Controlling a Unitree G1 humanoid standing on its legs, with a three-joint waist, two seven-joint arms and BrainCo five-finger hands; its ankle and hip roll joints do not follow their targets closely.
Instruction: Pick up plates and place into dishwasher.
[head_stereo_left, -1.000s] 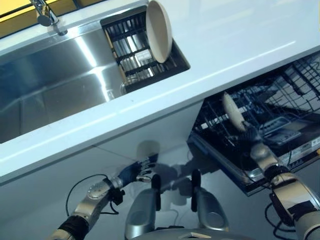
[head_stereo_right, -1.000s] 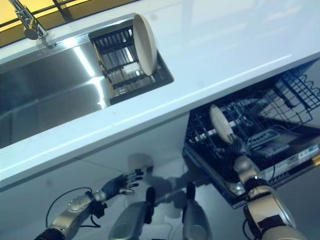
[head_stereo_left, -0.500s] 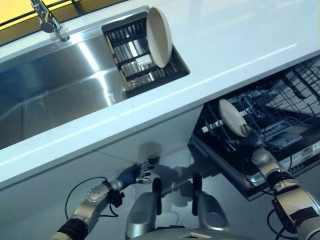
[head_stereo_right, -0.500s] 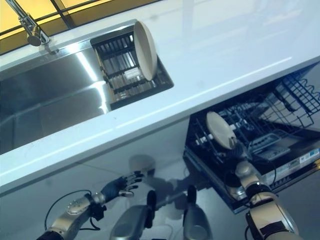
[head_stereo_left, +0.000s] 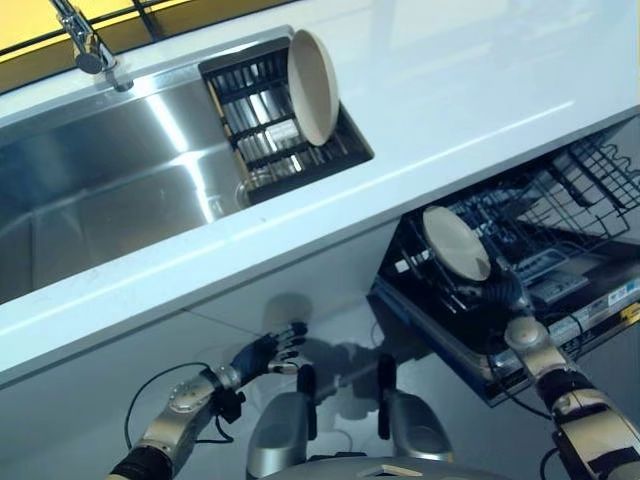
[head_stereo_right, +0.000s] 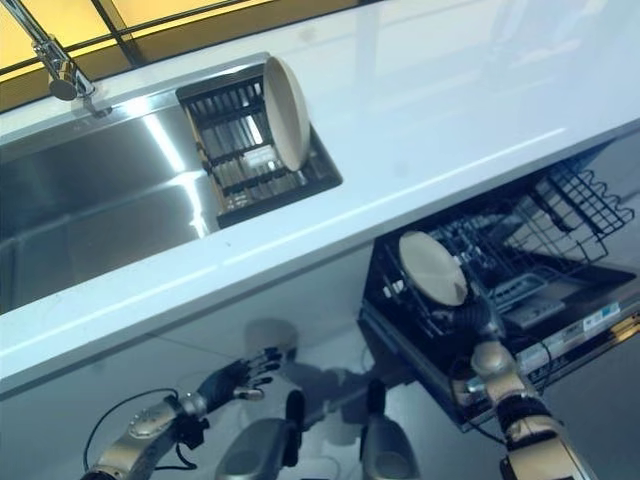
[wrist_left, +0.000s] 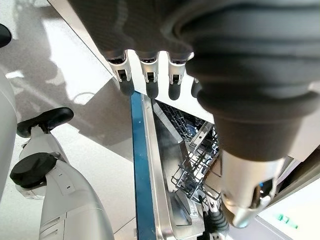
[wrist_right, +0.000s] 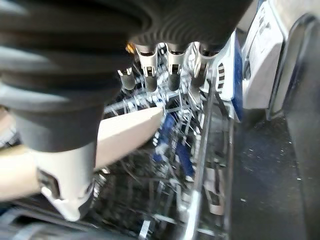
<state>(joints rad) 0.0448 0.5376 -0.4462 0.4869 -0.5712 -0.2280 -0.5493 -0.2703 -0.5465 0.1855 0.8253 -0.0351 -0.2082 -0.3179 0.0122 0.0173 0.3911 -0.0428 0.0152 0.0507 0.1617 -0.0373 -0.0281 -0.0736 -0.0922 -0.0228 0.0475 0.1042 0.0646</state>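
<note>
A beige plate (head_stereo_left: 456, 243) stands tilted in the front left part of the open dishwasher's lower rack (head_stereo_left: 560, 205). My right hand (head_stereo_left: 503, 296) is open at its lower edge. In the right wrist view the plate (wrist_right: 125, 132) lies between the thumb and the fingers (wrist_right: 172, 67), with the rack's wires right behind it. A second beige plate (head_stereo_left: 313, 72) stands on edge in the black drying rack (head_stereo_left: 262, 120) set in the sink. My left hand (head_stereo_left: 265, 352) hangs open low in front of the cabinet, holding nothing.
A white countertop (head_stereo_left: 450, 90) runs across above the dishwasher. The steel sink (head_stereo_left: 110, 190) with its tap (head_stereo_left: 85, 45) lies at the left. The dishwasher's open door (head_stereo_left: 470, 345) juts out below the rack.
The plate at my right hand has turned from nearly edge-on to showing its face and has stayed down in the rack. The left hand has hardly moved.
</note>
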